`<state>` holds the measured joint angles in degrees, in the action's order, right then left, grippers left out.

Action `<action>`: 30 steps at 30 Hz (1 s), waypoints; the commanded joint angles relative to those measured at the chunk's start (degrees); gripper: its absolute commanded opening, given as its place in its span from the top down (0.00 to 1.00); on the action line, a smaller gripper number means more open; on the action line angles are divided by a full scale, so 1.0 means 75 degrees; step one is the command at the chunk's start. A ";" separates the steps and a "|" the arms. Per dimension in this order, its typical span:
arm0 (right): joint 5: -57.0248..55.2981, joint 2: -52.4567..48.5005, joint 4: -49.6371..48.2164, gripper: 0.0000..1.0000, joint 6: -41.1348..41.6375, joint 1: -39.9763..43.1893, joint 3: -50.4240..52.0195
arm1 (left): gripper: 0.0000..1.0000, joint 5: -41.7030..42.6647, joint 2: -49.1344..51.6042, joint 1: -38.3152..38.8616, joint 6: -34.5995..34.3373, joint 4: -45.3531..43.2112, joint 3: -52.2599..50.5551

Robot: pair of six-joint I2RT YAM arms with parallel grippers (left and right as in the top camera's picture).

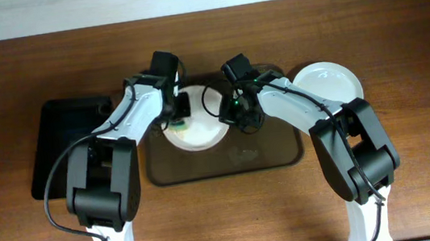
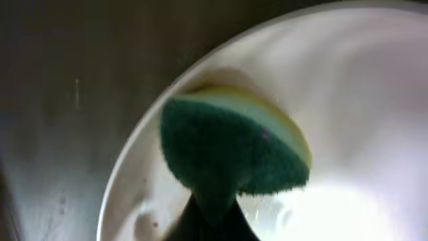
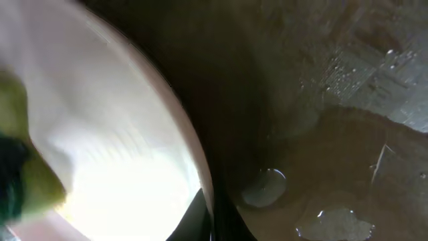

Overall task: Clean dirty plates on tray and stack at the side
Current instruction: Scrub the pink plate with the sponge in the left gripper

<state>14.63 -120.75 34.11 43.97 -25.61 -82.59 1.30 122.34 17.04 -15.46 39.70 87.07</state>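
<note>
A white plate [image 1: 200,135] lies on the left part of the dark brown tray [image 1: 228,161]. My left gripper [image 1: 177,121] is shut on a green and yellow sponge [image 2: 227,150], which presses on the plate's left inner side [image 2: 361,100]. In the left wrist view the jaws [image 2: 212,214] pinch the sponge from below. My right gripper [image 1: 240,122] is shut on the plate's right rim; the right wrist view shows the rim [image 3: 194,167] between the fingers [image 3: 210,214], and the sponge [image 3: 17,167] at the far left. Another white plate [image 1: 326,83] stands on the table right of the tray.
A smaller glossy black tray [image 1: 63,142] lies to the left of the brown tray. The brown tray's floor [image 3: 334,167] is wet, with water drops and puddles beside the plate. Bare wooden table surrounds both trays.
</note>
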 commanded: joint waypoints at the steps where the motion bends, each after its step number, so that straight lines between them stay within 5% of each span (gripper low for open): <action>1: 0.0000 -0.0210 -0.0047 0.96 0.0149 -0.0029 0.0003 | 1.00 -0.0851 0.0446 0.0259 0.0160 -0.0685 -0.0463; 7: 0.0003 -0.0210 -0.0047 0.96 0.0119 -0.0029 0.0003 | 0.99 -0.0944 0.0443 0.0574 0.0163 0.0720 -0.0440; 10: 0.0029 -0.0210 -0.0070 0.96 0.0119 -0.0029 0.0003 | 0.99 -0.0166 0.0443 0.0571 0.1265 0.1693 -0.0431; 16: 0.0055 -0.0210 -0.0064 0.96 0.0117 -0.0029 0.0003 | 1.00 0.0076 0.0443 0.0571 0.1886 0.0210 -0.0431; 22: 0.0055 -0.0210 -0.0064 0.96 0.0087 -0.0029 0.0003 | 0.99 -0.1804 0.0443 0.0571 0.0595 -0.1460 -0.0431; 25: 0.0052 -0.0210 -0.0067 0.96 0.0087 -0.0029 0.0003 | 0.99 -0.3133 0.0443 0.0571 -0.0058 -0.0831 -0.0431; 30: 0.0055 -0.0210 -0.0070 0.96 0.0087 -0.0029 0.0003 | 0.99 -0.3771 0.0443 0.0571 -0.0044 0.0734 -0.0431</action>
<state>16.01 -121.08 33.10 44.75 -25.74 -82.61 -21.41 122.80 22.17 -14.24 40.10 85.84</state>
